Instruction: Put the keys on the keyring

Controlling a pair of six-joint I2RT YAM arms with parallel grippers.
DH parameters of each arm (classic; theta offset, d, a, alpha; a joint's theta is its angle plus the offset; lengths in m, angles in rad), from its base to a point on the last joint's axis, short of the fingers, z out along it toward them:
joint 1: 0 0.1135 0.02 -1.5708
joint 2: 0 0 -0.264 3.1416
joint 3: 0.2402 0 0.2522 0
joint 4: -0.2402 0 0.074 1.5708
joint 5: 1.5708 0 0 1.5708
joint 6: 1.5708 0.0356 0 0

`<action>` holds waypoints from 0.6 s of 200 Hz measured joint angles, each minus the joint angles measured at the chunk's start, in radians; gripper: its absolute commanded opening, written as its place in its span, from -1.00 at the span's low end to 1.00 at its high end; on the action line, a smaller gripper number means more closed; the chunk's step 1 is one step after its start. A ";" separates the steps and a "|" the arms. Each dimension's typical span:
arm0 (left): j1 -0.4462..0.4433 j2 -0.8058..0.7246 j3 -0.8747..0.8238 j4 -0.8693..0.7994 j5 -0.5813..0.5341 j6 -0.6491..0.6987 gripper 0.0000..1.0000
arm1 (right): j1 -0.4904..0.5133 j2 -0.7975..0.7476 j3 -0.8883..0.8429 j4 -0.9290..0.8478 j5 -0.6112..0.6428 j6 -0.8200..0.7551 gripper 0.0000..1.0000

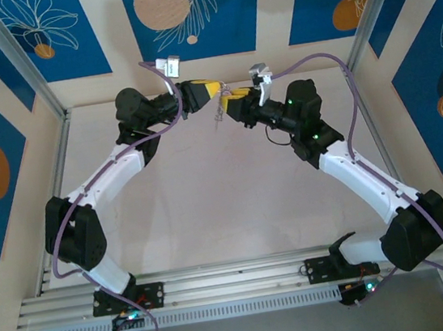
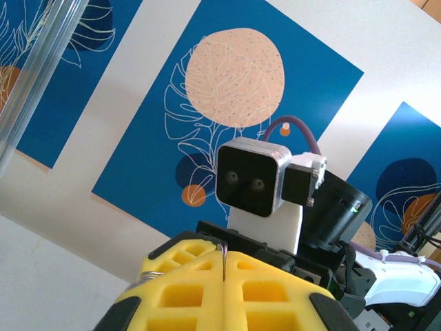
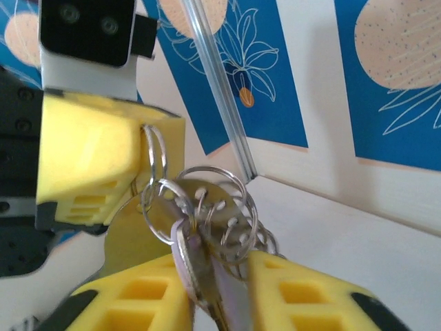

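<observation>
A pale table (image 1: pixel 211 208) sits among blue leaf-patterned wall panels (image 1: pixel 185 15) and aluminium corner posts (image 1: pixel 19 57).

The top camera looks down on the whole table (image 1: pixel 212 216) from high above and behind its near edge. The two wrist cameras (image 2: pixel 251 178) hang over the table's far end, face to face, very close. Each looks past its own gripper at the other camera. All three views share the spot where the left gripper (image 1: pixel 213 91) and the right gripper (image 1: pixel 229 97) meet at the keyring (image 3: pixel 210 170) and the keys (image 3: pixel 189 265).

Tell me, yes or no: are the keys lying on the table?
No, the keys hang in mid-air from a ring pinched in the left gripper.
</observation>
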 measured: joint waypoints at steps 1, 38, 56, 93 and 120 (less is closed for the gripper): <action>0.000 0.000 0.000 0.000 0.000 0.000 -1.00 | 0.000 0.000 0.000 0.000 -0.001 -0.002 -0.75; -0.001 0.000 0.000 0.000 0.000 0.000 -1.00 | 0.000 0.000 0.010 -0.029 -0.071 -0.016 -1.00; -0.001 0.000 0.000 0.000 0.000 0.000 -1.00 | 0.000 0.000 0.010 -0.040 -0.089 -0.019 -1.00; -0.003 0.000 0.000 0.000 0.000 0.000 -1.00 | 0.000 0.008 0.038 -0.086 -0.143 -0.019 -1.00; -0.003 -0.004 0.000 0.005 -0.004 0.000 -1.00 | 0.000 0.034 0.077 -0.113 -0.172 -0.018 -1.00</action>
